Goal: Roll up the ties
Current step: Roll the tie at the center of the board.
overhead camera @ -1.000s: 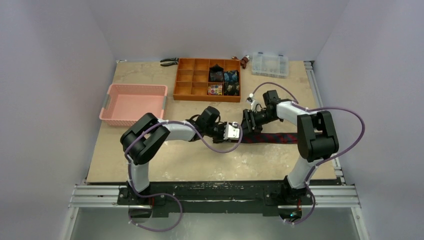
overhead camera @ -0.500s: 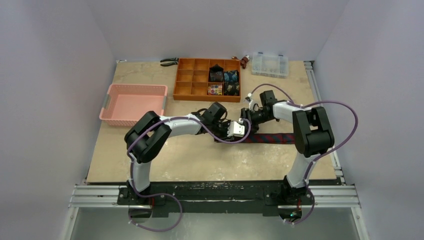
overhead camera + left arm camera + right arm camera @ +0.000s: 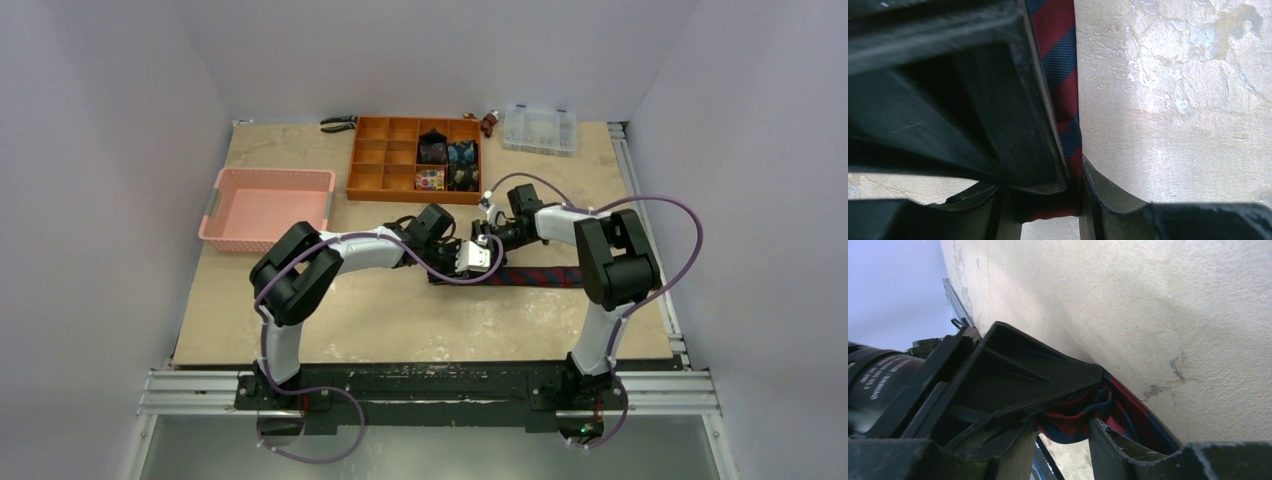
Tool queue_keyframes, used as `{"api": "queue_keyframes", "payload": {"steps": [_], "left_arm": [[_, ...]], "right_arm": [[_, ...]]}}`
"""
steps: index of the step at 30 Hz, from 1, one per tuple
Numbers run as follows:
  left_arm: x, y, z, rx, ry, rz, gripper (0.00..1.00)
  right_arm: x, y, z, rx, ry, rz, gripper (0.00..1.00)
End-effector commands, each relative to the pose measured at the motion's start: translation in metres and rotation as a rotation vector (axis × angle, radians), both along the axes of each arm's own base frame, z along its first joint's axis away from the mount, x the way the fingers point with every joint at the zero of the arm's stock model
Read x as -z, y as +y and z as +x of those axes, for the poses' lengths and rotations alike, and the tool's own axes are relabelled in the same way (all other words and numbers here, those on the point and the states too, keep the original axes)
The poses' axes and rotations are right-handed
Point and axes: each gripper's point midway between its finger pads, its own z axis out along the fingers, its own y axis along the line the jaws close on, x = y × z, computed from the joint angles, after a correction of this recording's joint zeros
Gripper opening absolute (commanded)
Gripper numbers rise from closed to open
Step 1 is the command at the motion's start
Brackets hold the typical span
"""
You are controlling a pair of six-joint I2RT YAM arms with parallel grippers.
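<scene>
Pale, worn table [image 3: 400,320] carries the navy-and-red striped tie [image 3: 545,277] near its centre, its free length lying flat toward 3 o'clock. The left tool [image 3: 1073,170] is clenched on the tie's strip, and the right tool [image 3: 1063,427], just beside it at 12 o'clock, grasps the bunched end. Rolled ties [image 3: 447,165] fill right-hand compartments of the wooden organiser [image 3: 410,196] at 12 o'clock; a pink basket [image 3: 212,215] sits at 10.

striped tie [image 3: 545,277] lying flat | left fingers [image 3: 472,260], right fingers [image 3: 486,240] both at its left end (tips crowded together)
</scene>
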Motion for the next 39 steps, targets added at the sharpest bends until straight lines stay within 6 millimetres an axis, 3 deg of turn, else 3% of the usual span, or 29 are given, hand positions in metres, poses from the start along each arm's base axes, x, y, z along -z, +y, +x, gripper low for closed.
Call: {"api": "queue_keyframes", "payload": {"steps": [1,6,8,15,21,30,33,35,39], "left_arm": [[0.063,0.061,-0.038,-0.063,0.175,0.289,0.13],[0.064,0.057,-0.039,-0.071,0.193,0.276,0.15],[0.062,0.053,-0.039,-0.072,0.199,0.254,0.22],[0.038,0.028,-0.030,-0.124,0.243,-0.029,0.63],[0.009,0.000,-0.014,-0.113,0.201,-0.349,0.69],[0.003,-0.024,0.004,-0.105,0.132,-0.528,0.66],[0.006,-0.029,0.004,-0.096,0.150,-0.536,0.57],[0.006,-0.030,0.003,-0.097,0.152,-0.528,0.45],[0.015,-0.015,0.000,-0.128,0.110,-0.414,0.24]], "right_arm": [[0.007,0.000,0.002,-0.014,-0.001,-0.008,0.38],[0.025,-0.007,-0.001,-0.037,0.003,-0.065,0.11],[0.034,-0.013,0.001,-0.039,0.001,-0.102,0.00],[0.064,-0.040,0.000,-0.050,0.008,-0.272,0.00],[0.079,-0.055,0.003,-0.076,-0.003,-0.375,0.00],[0.092,-0.070,0.008,-0.121,-0.010,-0.473,0.00],[0.093,-0.072,0.014,-0.129,-0.041,-0.492,0.00],[0.093,-0.069,0.016,-0.136,-0.045,-0.484,0.00],[0.077,-0.050,0.021,-0.149,-0.074,-0.394,0.00]]}}
